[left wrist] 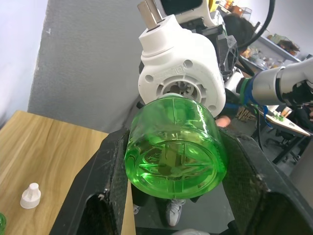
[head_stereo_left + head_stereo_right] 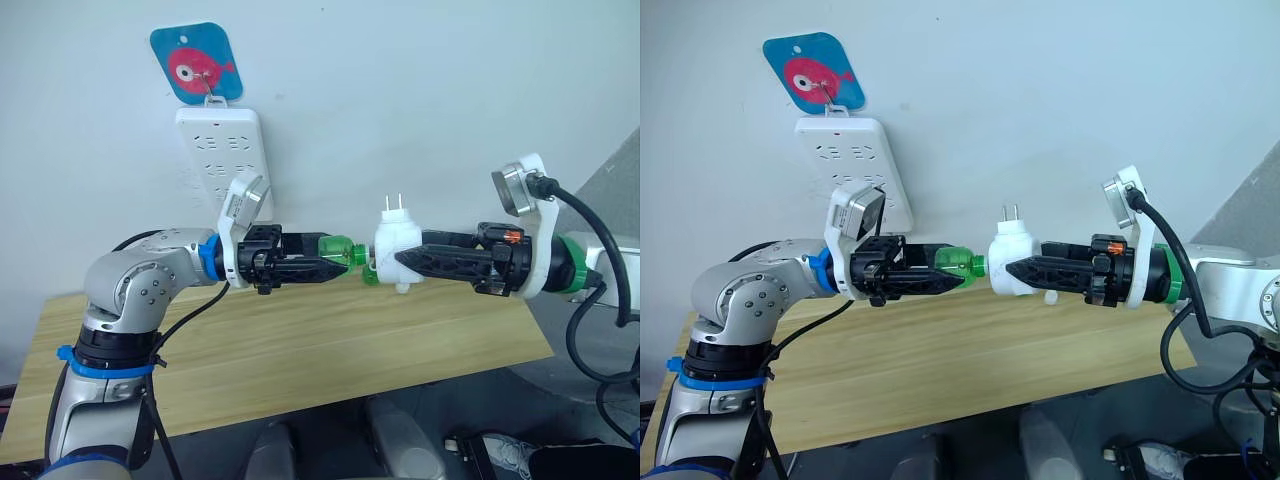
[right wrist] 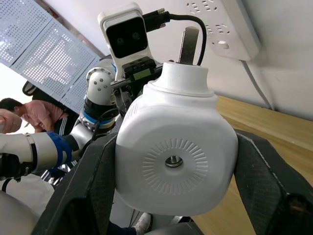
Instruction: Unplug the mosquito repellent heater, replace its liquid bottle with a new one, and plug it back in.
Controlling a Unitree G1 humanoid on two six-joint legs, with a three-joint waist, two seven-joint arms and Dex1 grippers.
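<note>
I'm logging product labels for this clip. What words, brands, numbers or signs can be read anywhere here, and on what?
No text can be read.
Blue square card on the wall: a pink fish drawing, no words.
Long white plastic power strip: socket holes, no legible print.
Small white rounded plastic heater, held in the right pincer: raised marks around its bottle socket, too small to read.
Green translucent plastic bottle, held in the left pincer: moulded ribs on the base, no lettering.

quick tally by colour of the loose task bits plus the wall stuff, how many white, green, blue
white: 3 - rounded white plastic heater, long white power strip, small white cap on the wooden table
green: 1 - clear green liquid bottle
blue: 1 - blue fish-print wall hook tag
total: 5
</note>
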